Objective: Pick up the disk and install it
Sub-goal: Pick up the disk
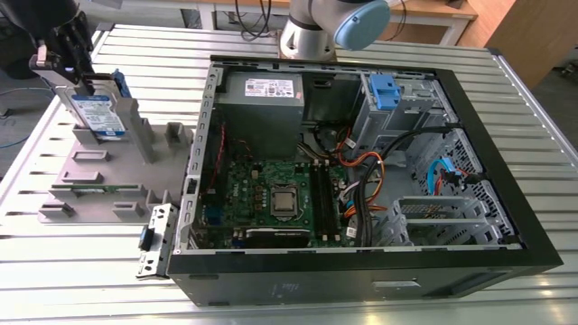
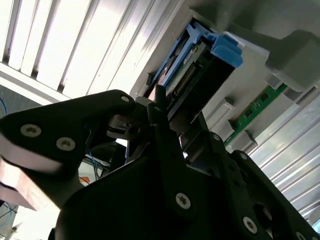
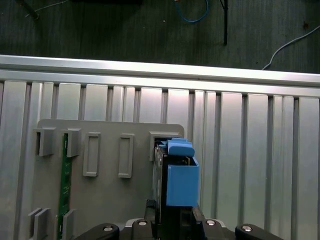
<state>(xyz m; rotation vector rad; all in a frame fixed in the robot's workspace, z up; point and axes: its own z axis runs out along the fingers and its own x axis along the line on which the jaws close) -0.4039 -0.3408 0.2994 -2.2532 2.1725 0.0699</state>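
Pincer [image 1: 80, 80] sits at the far corner on the exterior view's left, over the grey fixture [image 1: 99, 183] that lies flat on the slatted metal table [image 1: 91, 271]. I am clamped on the disk [image 1: 97, 114]: it stands on edge with its white-and-blue label facing the camera, and I pinch it at its upper end. Its lower end is down among the fixture's upright posts; I cannot tell whether it rests in a slot or has cleared it. In the second wrist view my black fingers [image 2: 159, 102] flank the disk [image 2: 200, 65], whose blue carrier frame and connector edge point away from me. In the first wrist view the disk [image 3: 177, 180] is seen end-on, blue frame uppermost, rising from between the pincer's [image 3: 172, 225] fingers beside the fixture's row of empty slots. A green circuit board [image 1: 95, 189] lies in the fixture, well apart from the disk. The open computer case [image 1: 488, 135] lies on its side next to the fixture on the exterior view's right, motherboard [image 1: 271, 189] exposed, grey power supply [image 1: 262, 88] at the far end and a blue latch [image 1: 383, 91] on the drive bay.
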